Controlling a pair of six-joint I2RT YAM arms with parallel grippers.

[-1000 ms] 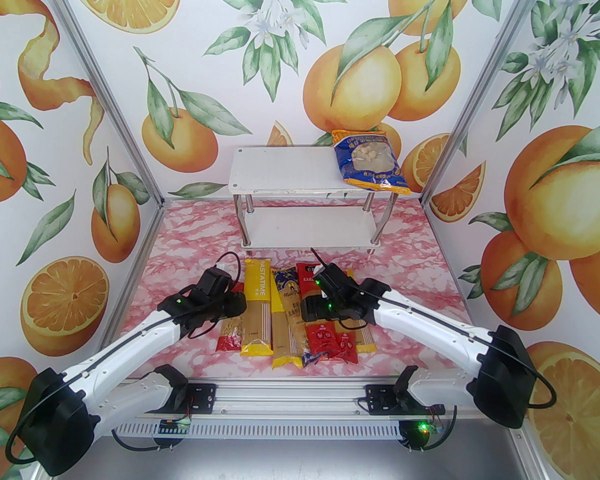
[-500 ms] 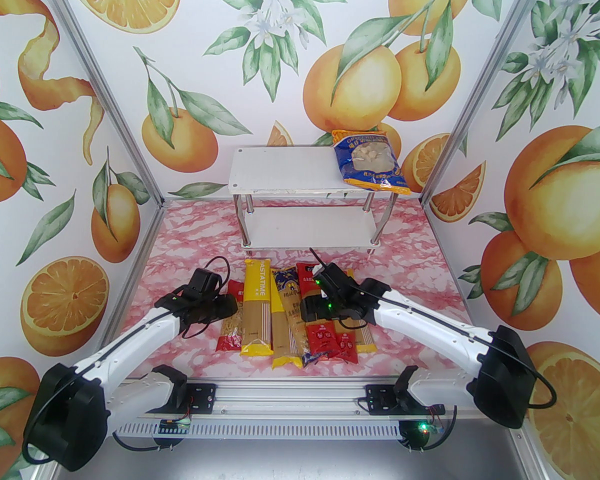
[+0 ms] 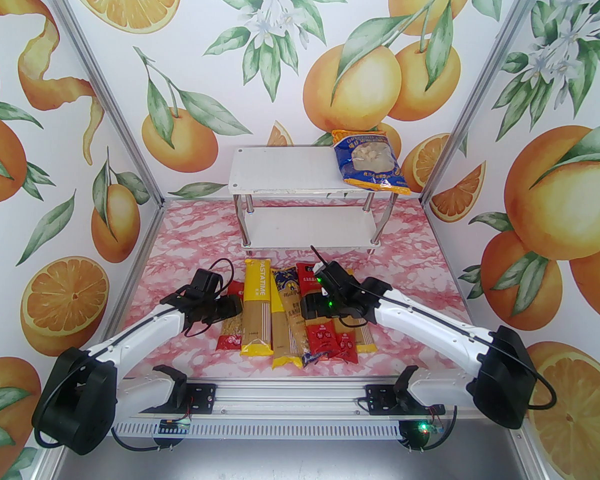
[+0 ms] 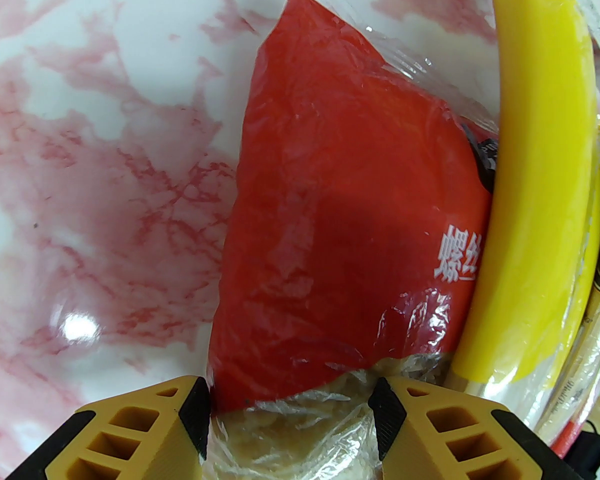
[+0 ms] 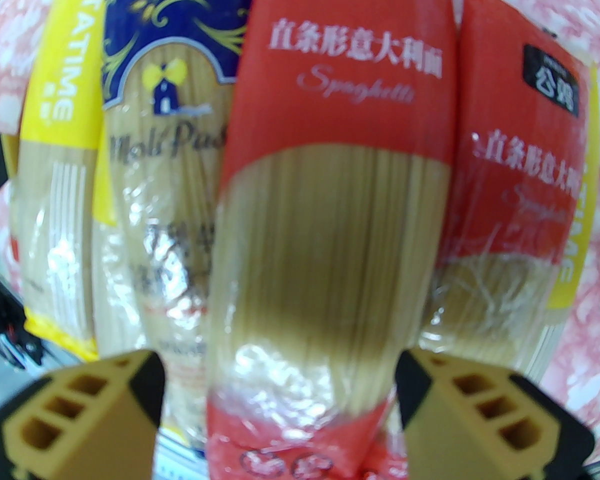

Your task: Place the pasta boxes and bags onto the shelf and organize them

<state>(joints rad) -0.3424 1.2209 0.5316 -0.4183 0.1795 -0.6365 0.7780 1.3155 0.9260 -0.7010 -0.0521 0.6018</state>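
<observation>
A red clear-windowed bag lies on the table at the left edge of the pile. My left gripper is low over it, open, one yellow finger on each side of its window end. Beside it lie yellow, dark blue and red spaghetti packs. My right gripper is open and straddles the middle red pack without closing on it; in the top view it hovers over the pile. The blue bag rests on the right end of the shelf's top board.
The shelf's lower board is bare. A second red pack and a yellow one lie to the right of the straddled pack. Pink marble table lies open left of the pile. Metal frame posts stand at both back corners.
My left gripper's jaws have widened and the left arm has shifted slightly, its elbow swinging right. The right arm has stayed almost still over the pile.
</observation>
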